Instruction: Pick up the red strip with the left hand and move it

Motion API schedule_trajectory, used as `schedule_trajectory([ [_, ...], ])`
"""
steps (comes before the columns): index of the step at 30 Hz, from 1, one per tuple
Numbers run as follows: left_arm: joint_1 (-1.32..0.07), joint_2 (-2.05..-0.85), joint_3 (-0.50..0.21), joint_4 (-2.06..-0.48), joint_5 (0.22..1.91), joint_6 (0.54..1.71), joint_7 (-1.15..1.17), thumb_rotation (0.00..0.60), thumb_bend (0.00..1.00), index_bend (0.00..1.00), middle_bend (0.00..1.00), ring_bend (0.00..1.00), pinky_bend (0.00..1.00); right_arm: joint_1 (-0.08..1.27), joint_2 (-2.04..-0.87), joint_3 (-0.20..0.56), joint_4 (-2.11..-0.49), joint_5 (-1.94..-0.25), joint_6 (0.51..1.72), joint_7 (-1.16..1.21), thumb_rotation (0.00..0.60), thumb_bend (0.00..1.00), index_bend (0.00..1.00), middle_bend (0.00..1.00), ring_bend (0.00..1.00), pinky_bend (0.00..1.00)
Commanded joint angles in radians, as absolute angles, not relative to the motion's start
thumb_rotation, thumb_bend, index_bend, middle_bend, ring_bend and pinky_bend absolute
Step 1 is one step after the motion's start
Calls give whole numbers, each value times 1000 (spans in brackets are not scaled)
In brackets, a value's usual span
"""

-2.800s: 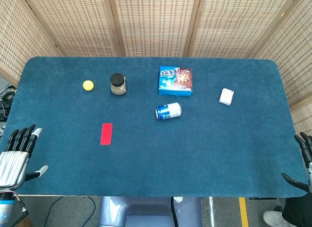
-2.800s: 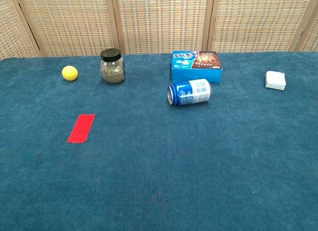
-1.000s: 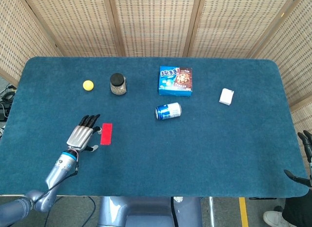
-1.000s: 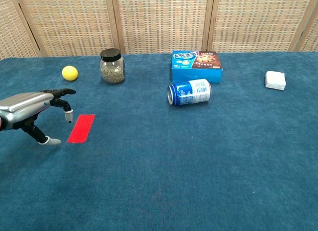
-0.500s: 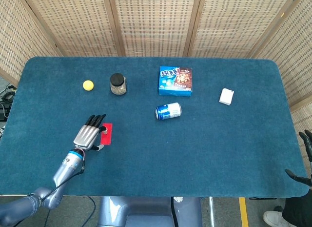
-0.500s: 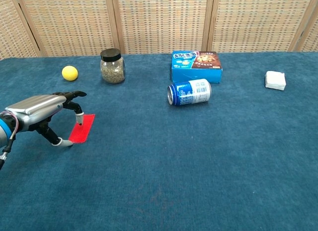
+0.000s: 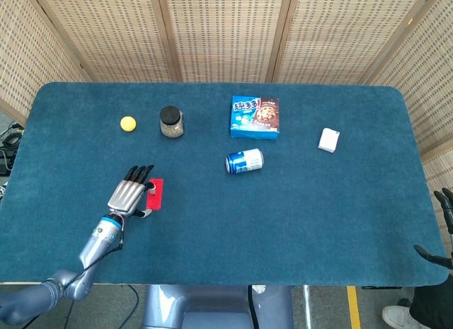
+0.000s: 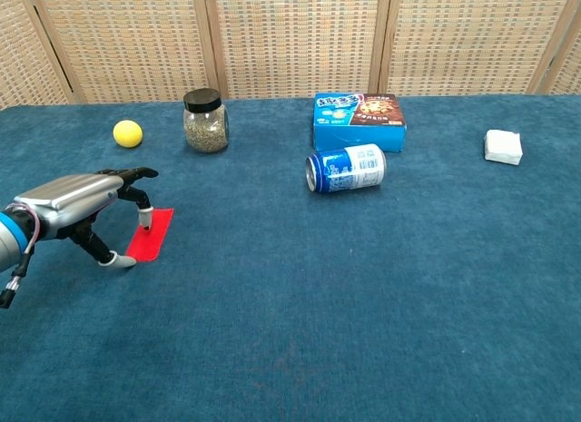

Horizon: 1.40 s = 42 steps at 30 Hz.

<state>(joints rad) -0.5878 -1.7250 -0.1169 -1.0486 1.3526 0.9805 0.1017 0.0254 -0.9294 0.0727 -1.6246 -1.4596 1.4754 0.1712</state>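
The red strip (image 7: 156,192) (image 8: 152,235) lies flat on the blue table, left of the middle. My left hand (image 7: 129,193) (image 8: 77,205) hovers over its left edge, palm down, fingers spread. One fingertip (image 8: 145,225) comes down on the strip's left side and the thumb (image 8: 111,259) sits just off its near corner. The strip is not lifted. Only the fingertips of my right hand (image 7: 444,230) show, at the right table edge in the head view, spread and holding nothing.
A yellow ball (image 7: 127,124) and a black-lidded jar (image 7: 171,122) stand behind the strip. A blue can (image 7: 244,160) lies on its side mid-table, a blue snack box (image 7: 255,117) behind it. A white block (image 7: 328,139) sits at the right.
The left hand came in from the near left edge to the strip. Over the last half second it barely moved, the fingers settling at the strip's left side.
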Motion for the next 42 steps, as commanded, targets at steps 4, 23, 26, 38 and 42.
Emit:
schedule_trajectory([
  [4,-618,-1729,-161,-1030,1365,1017,47,600,246,454,0,0,0,27,-930,75,-1623,-1454,1471,171,600,0,0,0,0,0],
  [23,-607,-1559,-96,-1232,1306,907,136,600,239,456,0,0,0,25,-929,73,-1632,-1457,1475,163,600,0,9,0,0,0],
  [26,-609,-1570,-89,-1222,1307,903,136,600,239,457,0,0,0,26,-928,73,-1630,-1456,1474,165,600,0,11,0,0,0],
  [38,-621,-1615,-89,-1188,1291,898,164,600,239,465,0,0,0,25,-927,75,-1627,-1454,1474,176,600,0,10,0,0,0],
  [42,-623,-1624,-91,-1181,1283,898,173,600,240,466,0,0,0,25,-926,75,-1627,-1454,1475,177,600,0,10,0,0,0],
])
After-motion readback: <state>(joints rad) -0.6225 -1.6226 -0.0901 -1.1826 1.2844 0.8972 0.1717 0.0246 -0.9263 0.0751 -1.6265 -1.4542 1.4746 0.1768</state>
